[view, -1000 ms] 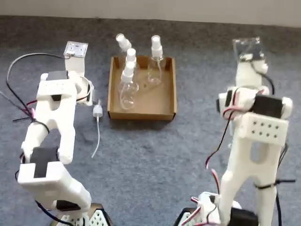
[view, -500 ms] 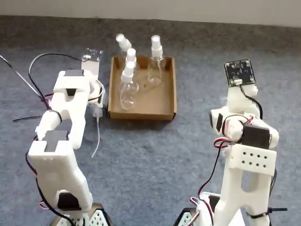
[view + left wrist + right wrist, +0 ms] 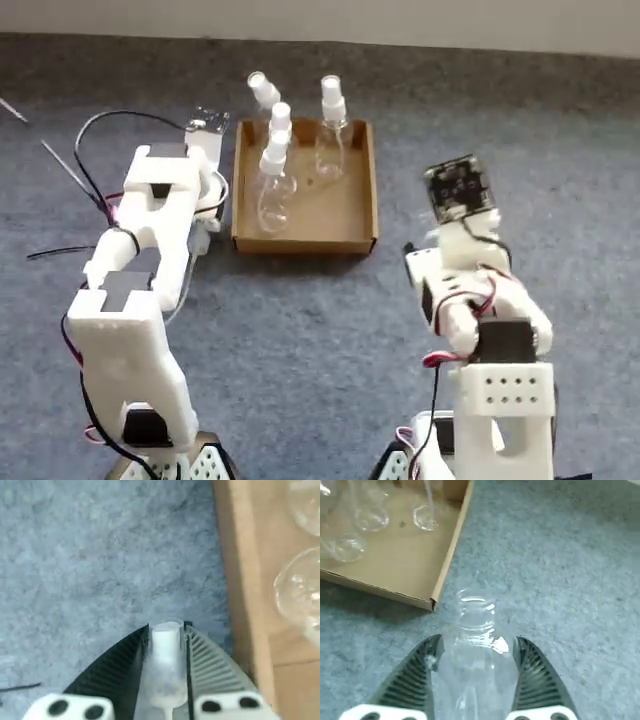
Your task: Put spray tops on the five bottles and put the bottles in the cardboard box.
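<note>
From wrist views we read grips: left gripper (image 3: 167, 627) clamps spray top (image 3: 165, 670) beside cardboard box (image 3: 241, 555); right gripper (image 3: 477, 641), uncapped bottle (image 3: 475, 611) (clear).

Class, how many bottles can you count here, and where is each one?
5. Four capped bottles stand in the cardboard box: three along its left side, one back right. The fifth bottle, uncapped, sits between the right gripper's fingers.
</note>
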`<state>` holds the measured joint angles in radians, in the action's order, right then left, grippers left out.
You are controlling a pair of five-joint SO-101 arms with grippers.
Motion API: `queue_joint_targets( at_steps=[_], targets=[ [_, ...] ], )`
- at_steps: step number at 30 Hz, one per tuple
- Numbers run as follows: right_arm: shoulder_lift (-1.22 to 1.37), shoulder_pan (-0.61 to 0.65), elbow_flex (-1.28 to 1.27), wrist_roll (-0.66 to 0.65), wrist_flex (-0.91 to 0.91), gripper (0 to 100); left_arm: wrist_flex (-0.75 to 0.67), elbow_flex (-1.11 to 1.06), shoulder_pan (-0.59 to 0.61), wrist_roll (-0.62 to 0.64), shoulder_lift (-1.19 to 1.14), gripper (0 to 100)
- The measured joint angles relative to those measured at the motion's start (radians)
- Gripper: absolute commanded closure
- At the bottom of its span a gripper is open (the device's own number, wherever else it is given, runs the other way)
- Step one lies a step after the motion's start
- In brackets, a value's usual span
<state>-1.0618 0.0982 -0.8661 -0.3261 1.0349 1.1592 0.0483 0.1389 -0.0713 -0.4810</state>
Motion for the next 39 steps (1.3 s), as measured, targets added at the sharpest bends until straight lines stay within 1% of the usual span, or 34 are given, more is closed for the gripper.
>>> queue_joint_targets(
  at_steps=[5, 8, 10, 14, 17, 19, 22, 25, 28, 30, 35, 39],
  targets=[
    [-0.104, 0.087, -0.149, 0.077, -0.133, 99.5, 0.109, 0.052, 0.109, 0.000, 0.072, 100],
    [-0.117, 0.153, -0.164, 0.120, -0.181, 99.5, 0.187, 0.080, 0.166, 0.003, 0.193, 100],
    [-0.118, 0.193, -0.164, 0.150, -0.213, 99.5, 0.236, 0.084, 0.178, 0.002, 0.298, 100],
    [-0.126, 0.272, -0.173, 0.209, -0.272, 99.5, 0.319, 0.084, 0.175, 0.000, 0.552, 99],
    [-0.127, 0.339, -0.193, 0.233, -0.299, 99.5, 0.339, 0.084, 0.153, 0.000, 0.760, 99],
    [-0.129, 0.374, -0.232, 0.241, -0.325, 99.5, 0.341, 0.086, 0.110, 0.015, 0.891, 99],
    [-0.130, 0.416, -0.279, 0.252, -0.379, 99.5, 0.338, 0.089, 0.006, 0.087, 1.062, 99],
    [-0.161, 0.427, -0.333, 0.252, -0.417, 99.5, 0.285, 0.091, -0.133, 0.141, 1.166, 99],
    [-0.259, 0.428, -0.397, 0.252, -0.437, 99.5, 0.163, 0.063, -0.292, 0.157, 1.195, 100],
    [-0.348, 0.430, -0.448, 0.252, -0.443, 99.5, 0.055, 0.014, -0.382, 0.160, 1.195, 100],
    [-0.585, 0.431, -0.588, 0.252, -0.443, 99.5, -0.224, -0.117, -0.540, 0.160, 1.195, 99],
    [-0.686, 0.431, -0.674, 0.252, -0.443, 99.5, -0.364, -0.161, -0.649, 0.160, 1.195, 99]
  ],
)
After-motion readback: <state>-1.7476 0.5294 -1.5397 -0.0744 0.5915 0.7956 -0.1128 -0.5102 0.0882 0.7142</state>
